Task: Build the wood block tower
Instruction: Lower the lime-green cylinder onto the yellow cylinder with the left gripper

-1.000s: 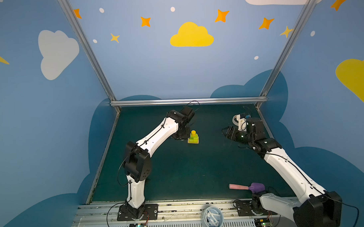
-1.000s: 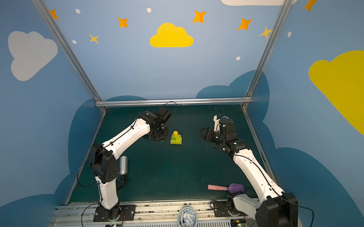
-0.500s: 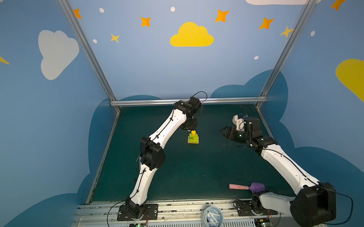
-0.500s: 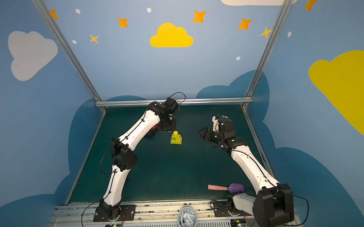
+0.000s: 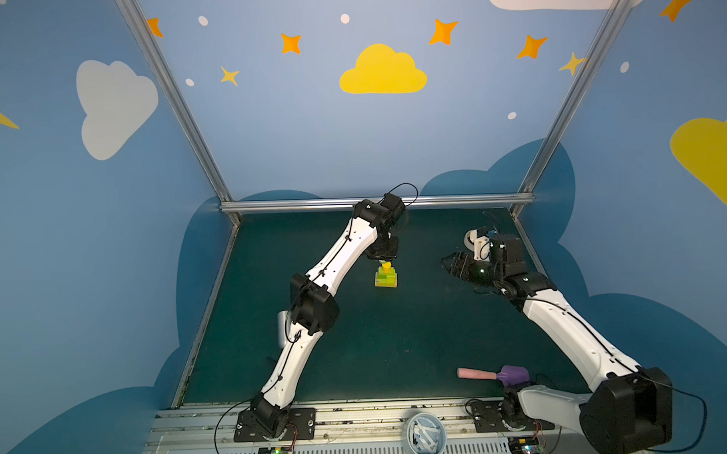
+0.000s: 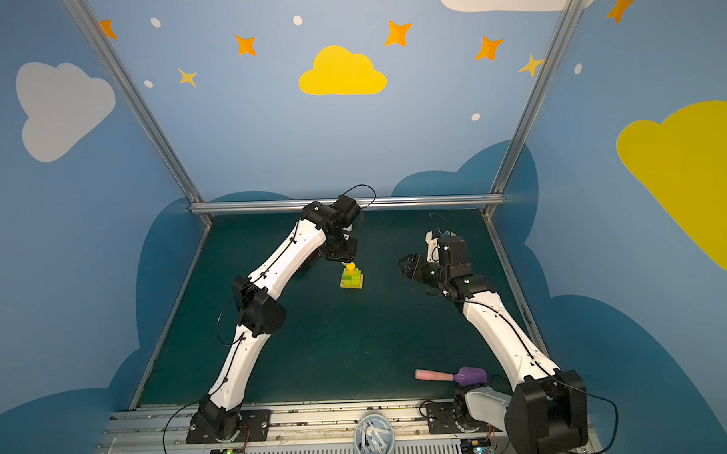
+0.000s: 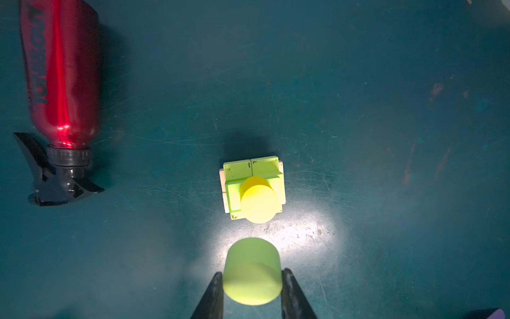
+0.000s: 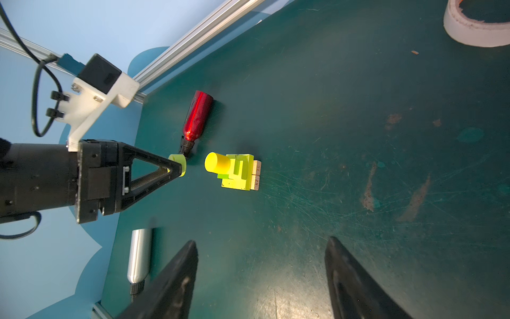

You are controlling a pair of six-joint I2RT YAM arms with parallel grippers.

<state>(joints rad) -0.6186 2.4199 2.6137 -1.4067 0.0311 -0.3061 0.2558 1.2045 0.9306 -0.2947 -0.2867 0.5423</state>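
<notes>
Here the left gripper (image 7: 251, 279), clamped on the lime cylinder (image 7: 251, 265) just above the mid-table tower (image 7: 252, 171), could topple its yellow cylinder (image 7: 258, 201) by landing off-centre, while the right gripper (image 8: 262, 240) hangs empty, fingers apart.

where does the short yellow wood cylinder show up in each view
In a top view: short yellow wood cylinder mid-table, capping the lime-green stepped block stack.
In a top view: same spot.
Left wrist: near the picture's middle.
Right wrist: left of middle, just off the left claw.
Shared landmark: that stack, under it everywhere.
</notes>
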